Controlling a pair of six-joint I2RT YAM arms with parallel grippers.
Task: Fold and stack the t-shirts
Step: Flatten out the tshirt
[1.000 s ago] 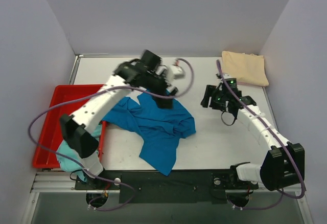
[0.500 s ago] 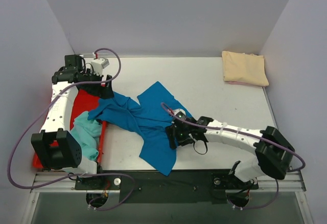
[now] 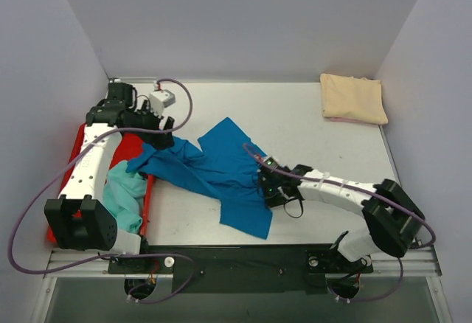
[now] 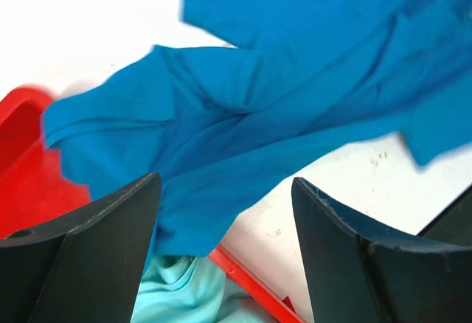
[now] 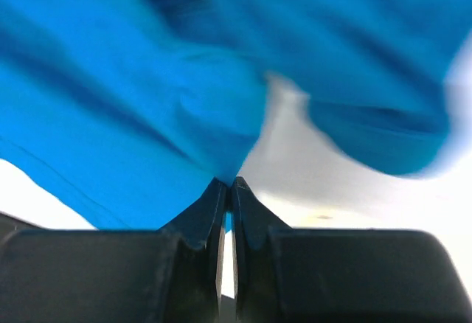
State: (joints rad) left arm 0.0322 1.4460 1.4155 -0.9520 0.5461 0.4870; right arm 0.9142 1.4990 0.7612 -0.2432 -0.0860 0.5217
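A: Now, where is the blue shirt to be found?
B: It is spread on the table just right of the tray. One bunched end is laid against the tray's right rim, and the rest is run out away from the tray toward the near edge. Its long axis is thus set slantwise from the tray's far right corner.
A: And the other shirts?
B: The teal shirt is heaped in the tray's near half and pressed against its right rim. The cream shirt is seen folded well apart from the tray, far to its right at the back.
A: Which gripper is nearer?
B: Both ends are covered. The left gripper is hung above the end beside the tray, jaws spread wide, nothing gripped. The right gripper is placed at the side farthest from the tray, fingers pinched together on a fold of the blue shirt's edge.
A: What is called for next?
B: A pull away from the tray along that axis is judged likely, so that the cloth is drawn flat; the tray end would have to be grasped.
A: How is the cloth described?
B: Soft, deeply creased, twisted at the middle, one flap flared toward the back. No fold is made yet.
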